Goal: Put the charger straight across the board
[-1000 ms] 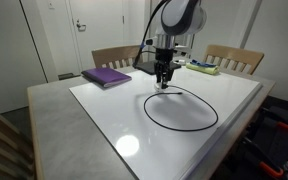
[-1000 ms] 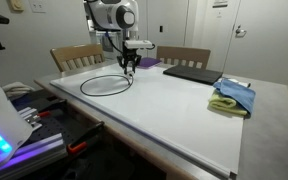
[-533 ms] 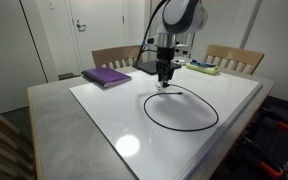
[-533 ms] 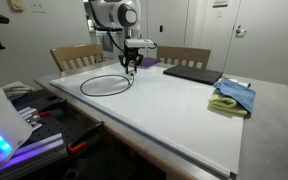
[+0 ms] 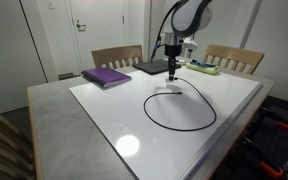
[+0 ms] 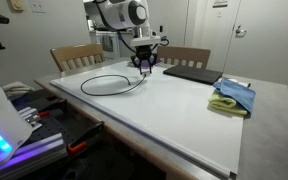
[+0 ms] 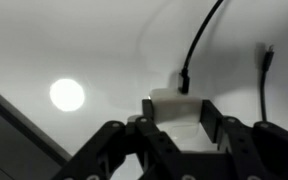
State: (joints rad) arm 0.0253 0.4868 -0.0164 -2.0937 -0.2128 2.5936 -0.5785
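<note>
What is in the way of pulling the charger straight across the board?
Nothing visible. The claw has the charger between its fingers, and the board beyond it is bare. The laptop and purple book sit at its edges.

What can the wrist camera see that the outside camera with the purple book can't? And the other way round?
Only the wrist view: the white plug of the charger close up, between the fingers of the gripper. Only an exterior view: the purple book, the laptop and the charger's whole loop. Both: gripper, charger and white board.
</note>
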